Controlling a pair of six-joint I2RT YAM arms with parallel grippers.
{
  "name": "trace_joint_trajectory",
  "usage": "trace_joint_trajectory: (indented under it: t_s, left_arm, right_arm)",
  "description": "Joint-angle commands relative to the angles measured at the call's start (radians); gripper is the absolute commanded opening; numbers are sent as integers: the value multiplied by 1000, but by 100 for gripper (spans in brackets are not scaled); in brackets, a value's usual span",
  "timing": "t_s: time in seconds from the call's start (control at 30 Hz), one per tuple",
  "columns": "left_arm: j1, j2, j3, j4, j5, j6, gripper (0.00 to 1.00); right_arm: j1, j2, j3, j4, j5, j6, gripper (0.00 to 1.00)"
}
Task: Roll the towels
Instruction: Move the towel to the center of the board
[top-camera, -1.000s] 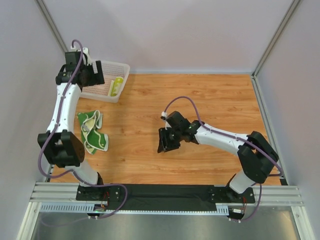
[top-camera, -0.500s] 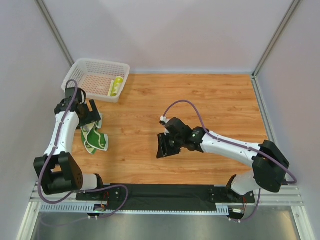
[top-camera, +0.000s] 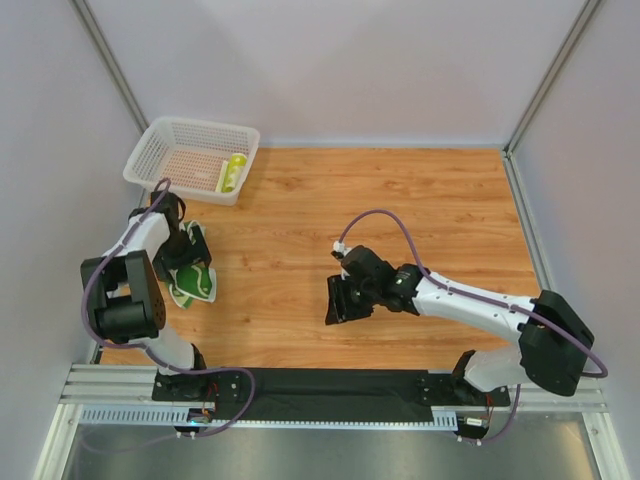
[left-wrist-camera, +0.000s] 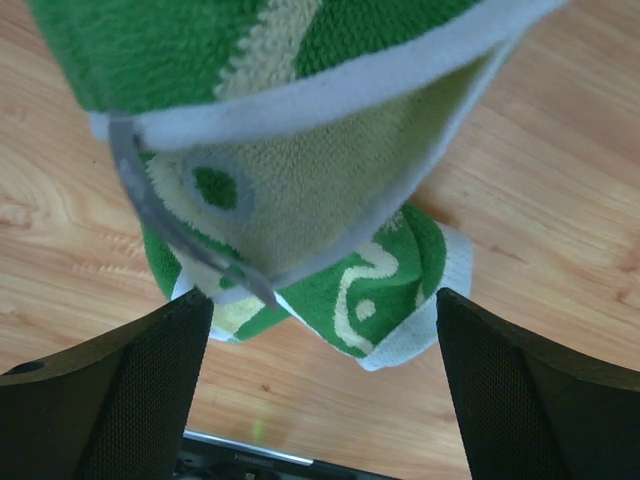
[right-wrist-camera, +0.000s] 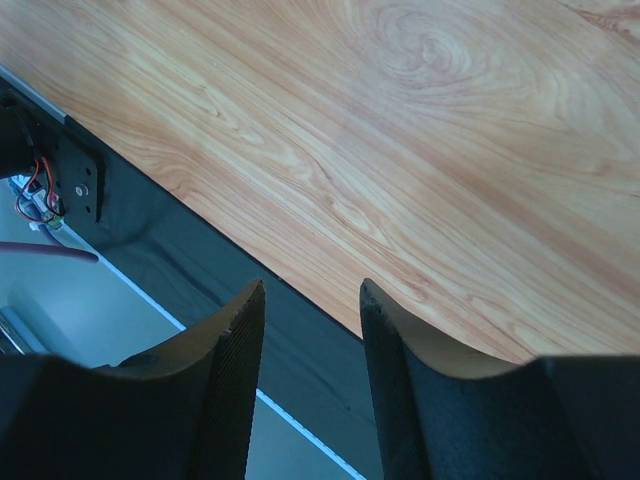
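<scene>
We see a cream towel (top-camera: 196, 284) with green swirls and a white edge, bunched on the wooden table (top-camera: 400, 200) at its left side. Our left gripper (left-wrist-camera: 318, 300) hangs directly over it, fingers spread wide, the cloth between them. Our right gripper (right-wrist-camera: 312, 290), well apart, is narrowly parted and empty.

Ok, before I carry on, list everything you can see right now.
basket: one, white mesh, far left corner of the table
rolled towel: one, yellow-green, inside the basket at its right side
patterned towels: at least one, green and cream, heaped on the table at the left; exact count unclear
table: one, light wood, otherwise bare in these views
left gripper: black, open, just above the patterned heap
right gripper: black, narrowly open, holding nothing, over the near middle of the table
</scene>
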Motion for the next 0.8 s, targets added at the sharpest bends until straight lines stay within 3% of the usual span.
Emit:
trace_joint_trajectory:
  t_s: [0.0, 0.17, 0.27, 0.3, 0.37, 0.4, 0.53, 0.63, 0.77]
  left_arm:
    - [12, 63, 26, -4, -15, 1, 96]
    - [20, 144, 34, -13, 8, 7, 86]
    - [18, 156, 31, -8, 16, 7, 51]
    - [18, 153, 31, -8, 21, 5, 27]
    - [18, 150, 25, -8, 45, 4, 4]
    - [18, 136, 23, -13, 56, 4, 0]
    - [-3, 25, -17, -18, 174, -27, 0]
    - [-106, -90, 3, -70, 189, -68, 0]
    - [-328, -181, 74, -154, 159, -152, 0]
  right_arm:
    - [2, -39, -6, 23, 34, -4, 45]
    - [2, -53, -15, 21, 42, -13, 45]
    - [2, -59, -19, 20, 44, -16, 45]
    - [4, -60, -24, 20, 44, -19, 45]
    - [2, -67, -26, 17, 48, -20, 45]
    - [2, -70, -27, 15, 51, -27, 45]
    - [-1, -97, -6, -41, 111, -54, 45]
    - [-28, -145, 14, -113, 157, -86, 45]
    - [-137, -232, 43, -213, 169, -120, 45]
